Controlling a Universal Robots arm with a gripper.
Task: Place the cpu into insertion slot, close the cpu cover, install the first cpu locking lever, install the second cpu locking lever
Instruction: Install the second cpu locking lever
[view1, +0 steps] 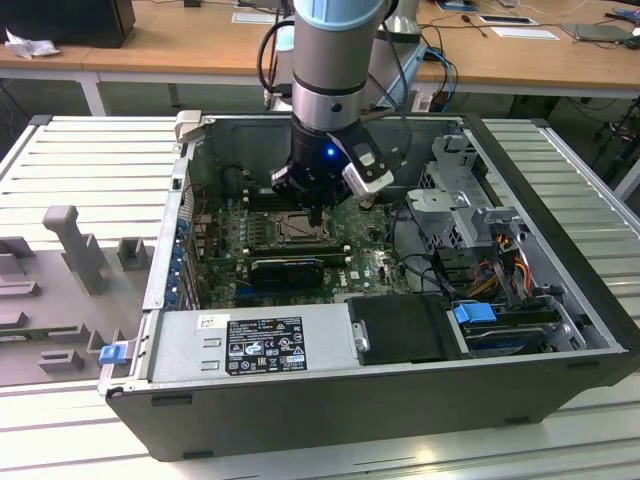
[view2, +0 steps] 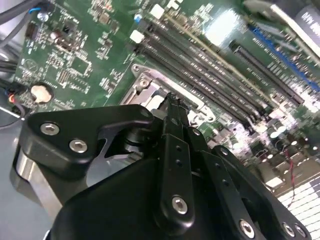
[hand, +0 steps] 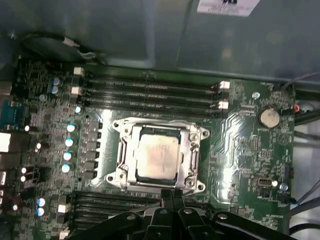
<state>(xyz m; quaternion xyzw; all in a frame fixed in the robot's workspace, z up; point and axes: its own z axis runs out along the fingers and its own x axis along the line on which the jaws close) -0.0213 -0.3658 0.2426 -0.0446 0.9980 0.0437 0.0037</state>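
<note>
Here the tool (hand: 171, 196), fingers pressed together and holding nothing, sits low at the frame's bottom centre in the first wrist view, just at the cover's (hand: 192, 150) near edge. Beyond, mid-frame, the cpu (hand: 157, 157) lies seated under the closed cover.

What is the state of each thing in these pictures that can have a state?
cpu: seated in the socket, metal top showing.
cpu cover: closed flat around the cpu.
gripper: fingers together, holding nothing, at the socket's edge.
computer case: lying on its side, side panel off.
memory slots: one holding a memory stick, the others empty.
</note>
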